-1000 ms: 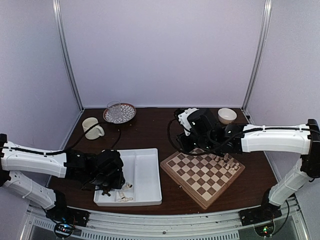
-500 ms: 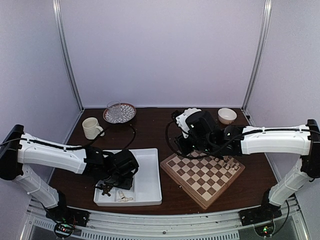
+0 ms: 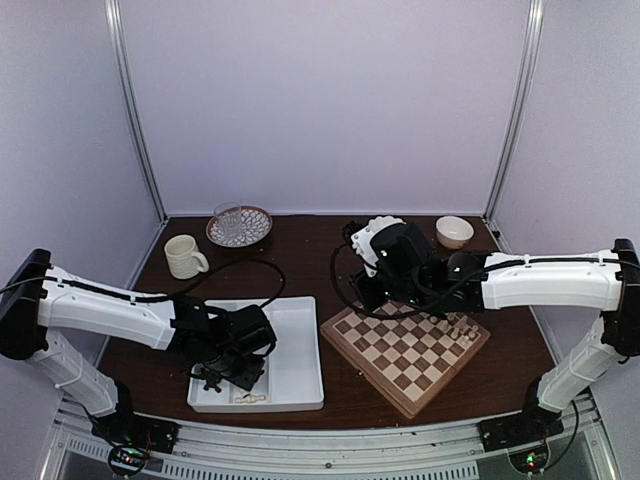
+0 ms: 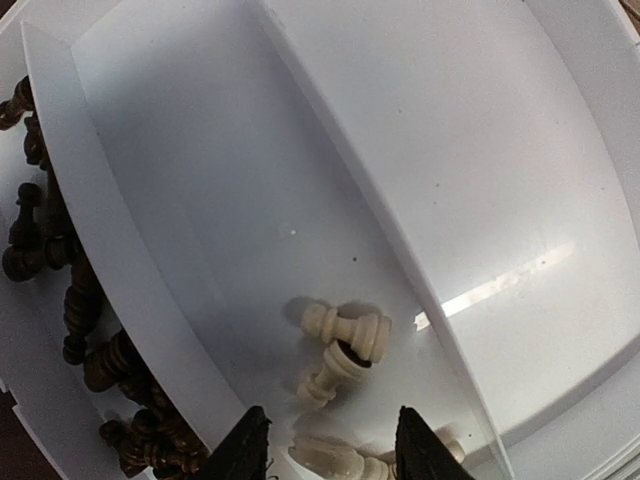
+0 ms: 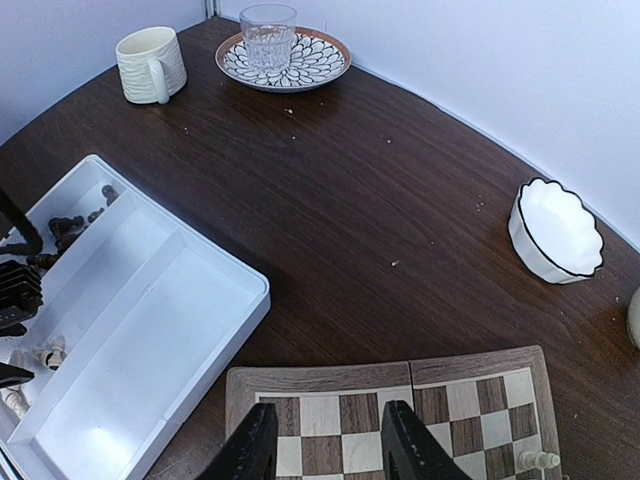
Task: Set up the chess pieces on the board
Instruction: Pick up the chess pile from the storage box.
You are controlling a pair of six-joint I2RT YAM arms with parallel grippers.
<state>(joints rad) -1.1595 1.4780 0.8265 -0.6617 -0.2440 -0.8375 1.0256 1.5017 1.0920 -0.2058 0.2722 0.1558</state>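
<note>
My left gripper hangs open just above the white tray, over its narrow middle compartment. Three cream chess pieces lie there on their sides: one resting against another, and a third low between my fingertips, not gripped. Dark chess pieces are heaped in the compartment to the left. My right gripper is open and empty above the far-left corner of the board. A few cream pieces stand along the board's right side.
A cream mug, a patterned plate with a glass on it, and a white scalloped bowl stand along the back of the dark table. The tray lies just left of the board.
My left arm has come down a little over the tray, and its jaws have widened a little. The right arm has hardly moved.
</note>
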